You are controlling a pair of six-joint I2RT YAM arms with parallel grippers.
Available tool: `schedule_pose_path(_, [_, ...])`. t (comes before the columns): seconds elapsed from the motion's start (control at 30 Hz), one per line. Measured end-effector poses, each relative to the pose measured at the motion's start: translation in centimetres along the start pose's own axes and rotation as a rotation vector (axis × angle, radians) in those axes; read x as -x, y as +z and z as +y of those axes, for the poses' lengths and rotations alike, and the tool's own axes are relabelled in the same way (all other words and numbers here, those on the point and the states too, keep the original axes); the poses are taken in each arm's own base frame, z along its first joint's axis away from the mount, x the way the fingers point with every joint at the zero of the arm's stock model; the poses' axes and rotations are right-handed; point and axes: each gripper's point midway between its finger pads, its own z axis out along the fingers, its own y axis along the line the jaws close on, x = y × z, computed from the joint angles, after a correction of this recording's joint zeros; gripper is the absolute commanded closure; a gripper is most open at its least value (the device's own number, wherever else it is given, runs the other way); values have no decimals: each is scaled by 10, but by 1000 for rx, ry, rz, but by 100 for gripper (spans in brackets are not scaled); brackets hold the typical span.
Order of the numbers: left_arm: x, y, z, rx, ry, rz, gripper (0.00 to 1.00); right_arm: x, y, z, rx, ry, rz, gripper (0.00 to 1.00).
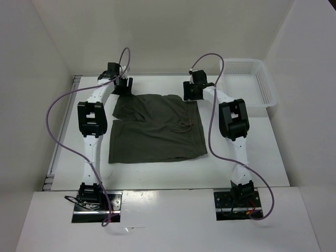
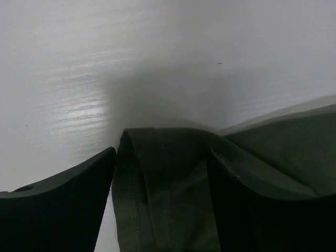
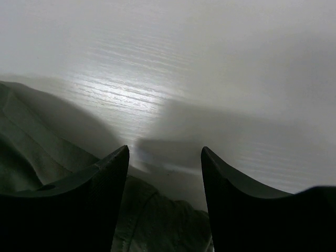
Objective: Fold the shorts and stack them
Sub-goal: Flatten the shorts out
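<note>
The two arm bases, left (image 1: 90, 197) and right (image 1: 239, 197), were bolted at the near edge of the table (image 1: 157, 176). Beyond them, the shorts (image 1: 155, 136) lay between the arms at the middle of the table, spread in two overlapping layers, with a drawstring (image 1: 185, 125) showing near their right side. The left gripper (image 2: 163, 152) was at the far left corner of the shorts. Its jaws stood apart, a raised fold of the hem filled the gap between them, and cloth lay under the right-hand finger. The right gripper (image 3: 165, 149) was at the far right corner. Its jaws stood apart over bare table, with cloth below and to the left of them. A white mesh basket (image 1: 265, 86) sat at the far right of the table, apart from the shorts.
</note>
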Motion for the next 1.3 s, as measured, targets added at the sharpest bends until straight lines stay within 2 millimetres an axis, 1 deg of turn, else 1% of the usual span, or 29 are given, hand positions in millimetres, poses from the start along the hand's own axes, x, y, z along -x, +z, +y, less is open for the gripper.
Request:
schedule_pose_path(0.03, [2,0,-2,-8,-2,-6,23,-1,0,-1,-6,8,4,37])
schedule_pose_path(0.1, [2,0,-4,-17,-5,-5,30,-2,-1,-4,-18,17,10,34])
schedule_pose_path(0.17, [0,1,-7,-25,-4,0,41,-4,-4,-6,-21,22,17,34])
schedule_pose_path(0.2, [0,1,-7,-27,-5,0,51,-7,-7,-8,-17,25,26,33])
schedule_pose_path(0.3, [-2,1,-11,-46,-7,5,77,-21,-22,-8,29,26,70,31])
schedule_pose_path(0.33, [-2,1,-13,-55,-7,7,89,-25,-27,-6,54,23,80,31])
schedule_pose_path(0.4, [-2,1,-16,-71,-7,8,98,-29,-33,-2,96,21,94,31])
schedule_pose_path(0.43, [-2,1,-17,-74,-3,7,100,-31,-35,-1,113,16,99,36])
schedule_pose_path(0.47, [-2,1,-18,-76,-1,7,100,-33,-37,1,126,9,104,39])
schedule_pose_path(0.53, [-2,1,-19,-80,-1,6,100,-39,-38,2,142,-5,117,37])
schedule_pose_path(0.6, [-2,1,-20,-84,-1,6,100,-42,-38,3,155,-24,123,31])
schedule_pose_path(0.63, [-2,1,-20,-86,-1,5,100,-42,-40,2,160,-39,123,26])
schedule_pose_path(0.67, [-3,1,-20,-87,-1,6,100,-43,-41,2,170,-52,126,26])
schedule_pose_path(0.73, [-4,0,-21,-90,-1,5,100,-43,-44,3,194,-89,128,23])
schedule_pose_path(0.83, [-7,-2,-24,-94,0,15,100,-39,-55,5,241,-136,127,20])
schedule_pose_path(0.97, [-8,-4,-24,-94,0,17,100,-26,-74,9,294,-194,98,20])
schedule_pose_path(1.03, [-9,-4,-25,-94,1,18,100,-22,-80,8,291,-217,83,20])
schedule_pose_path(1.07, [-10,-5,-26,-94,2,21,100,-23,-81,5,273,-229,79,20])
schedule_pose_path(1.17, [-10,-5,-27,-90,6,24,100,-41,-78,-8,220,-255,114,20])
schedule_pose_path(1.2, [-10,-5,-28,-87,7,24,100,-50,-75,-13,204,-265,136,22])
schedule_pose_path(1.23, [-10,-5,-28,-84,8,25,100,-58,-72,-17,193,-273,157,27])
schedule_pose_path(1.3, [-10,-5,-30,-83,11,25,100,-66,-66,-21,179,-287,177,33])
